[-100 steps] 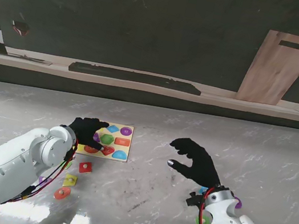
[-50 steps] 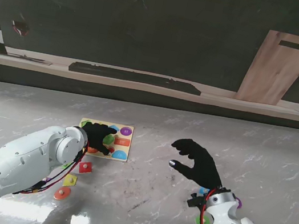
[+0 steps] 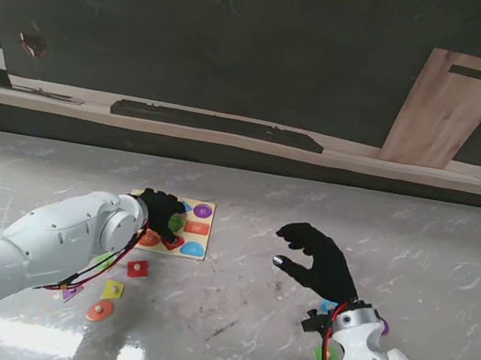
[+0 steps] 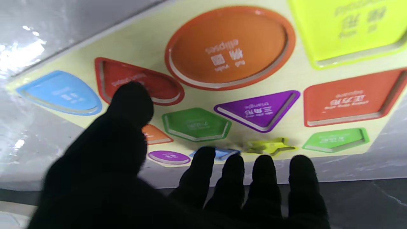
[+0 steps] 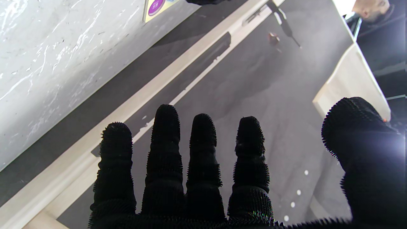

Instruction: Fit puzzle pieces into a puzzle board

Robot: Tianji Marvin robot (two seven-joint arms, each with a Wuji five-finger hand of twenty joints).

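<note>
Near edge of the marble table (image 3: 449, 264): loose flat pieces near the left arm, namely an orange one (image 3: 100, 309), a yellow one (image 3: 113, 289), a red square (image 3: 138, 268), a purple one (image 3: 70, 292). More pieces lie by the right wrist, partly hidden, count unclear. Right hand (image 3: 315, 260), black textured glove, hovers mid-table, fingers spread, holding nothing. Farther off, left hand (image 3: 163, 214) sits flat over the pale-yellow board (image 3: 196, 238), fingers extended, nothing gripped. Wrist view shows twelve coloured recesses: ellipse, triangle, pentagon, star, among others. A wooden plank (image 3: 446, 109) leans at the far wall.
</note>
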